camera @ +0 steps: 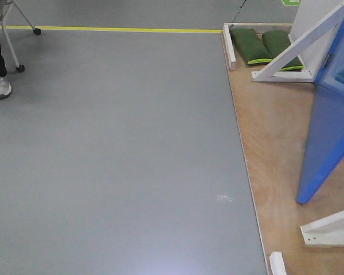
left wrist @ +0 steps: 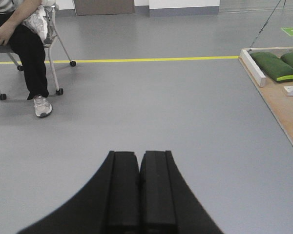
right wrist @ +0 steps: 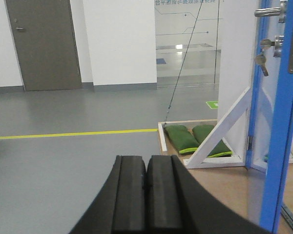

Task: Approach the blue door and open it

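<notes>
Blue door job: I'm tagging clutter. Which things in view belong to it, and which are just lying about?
Job: blue door, its lever handle, right pincer, left pincer.
Lying about: green sandbags, white brace, seated person, yellow floor line.

a yellow line [camera: 126,29] crosses the grey floor [camera: 114,143] and ends at the corner of a low wooden platform [camera: 269,132]. two green sandbags [camera: 251,46] lie side by side on the platform, just beside a white slanted brace [camera: 301,43]. far left, a person [left wrist: 19,34] in black trousers and a white shoe [left wrist: 42,106] sits on a wheeled chair [left wrist: 56,53]. a grey door [right wrist: 44,44] stands shut in the white wall.
</notes>
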### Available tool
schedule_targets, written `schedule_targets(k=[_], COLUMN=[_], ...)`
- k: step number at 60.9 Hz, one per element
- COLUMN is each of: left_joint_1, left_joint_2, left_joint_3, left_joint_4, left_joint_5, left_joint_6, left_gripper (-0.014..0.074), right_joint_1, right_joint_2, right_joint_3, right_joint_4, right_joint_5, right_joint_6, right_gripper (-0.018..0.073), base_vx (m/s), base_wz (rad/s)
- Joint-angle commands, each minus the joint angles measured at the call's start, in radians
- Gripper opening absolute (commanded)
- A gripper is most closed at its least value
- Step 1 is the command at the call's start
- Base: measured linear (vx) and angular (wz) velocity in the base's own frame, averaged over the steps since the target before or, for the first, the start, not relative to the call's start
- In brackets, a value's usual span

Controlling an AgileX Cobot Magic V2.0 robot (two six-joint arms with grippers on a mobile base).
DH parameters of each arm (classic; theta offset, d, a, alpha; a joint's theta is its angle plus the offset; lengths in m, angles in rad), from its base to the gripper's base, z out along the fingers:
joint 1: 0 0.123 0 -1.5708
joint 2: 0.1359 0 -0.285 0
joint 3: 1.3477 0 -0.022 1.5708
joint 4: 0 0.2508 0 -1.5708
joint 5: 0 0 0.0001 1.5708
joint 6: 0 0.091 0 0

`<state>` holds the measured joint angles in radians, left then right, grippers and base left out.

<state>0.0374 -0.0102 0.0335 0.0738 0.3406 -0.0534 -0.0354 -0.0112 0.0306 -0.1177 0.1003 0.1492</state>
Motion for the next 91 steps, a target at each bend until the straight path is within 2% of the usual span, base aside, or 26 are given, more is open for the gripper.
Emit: schedule_targets(k=[1,48,91], left_joint_1=[-0.001,-0.001,-0.001], left_joint_2=[-0.02,-0.019,-0.019], left_joint_3=[-0.032,-0.032,-0.032], left_joint_4=[0.001,0.001,0.001], left_joint_5=[-0.078,-0.078,-0.078], left_joint_6=[-0.004,-0.004,-0.004], left_gripper=[0.0071,0.0071,0.0071], right_joint_1=[-0.004,0.018,0.017], right_joint_2=[-0.012,-0.012,-0.012], right_joint_3=[0.009,0.008,0.008], right_joint_4=[-0.006,-0.006,-0.006], right_joint_5=[-0.086,-0.087,-0.087], right_joint_6=[-0.005,-0.005,-0.005], right_gripper=[-0.0004,-0.0004,-0.0004], base_vx=[0.46,0.41,0.25], base_wz=[-0.02,-0.04,-0.03])
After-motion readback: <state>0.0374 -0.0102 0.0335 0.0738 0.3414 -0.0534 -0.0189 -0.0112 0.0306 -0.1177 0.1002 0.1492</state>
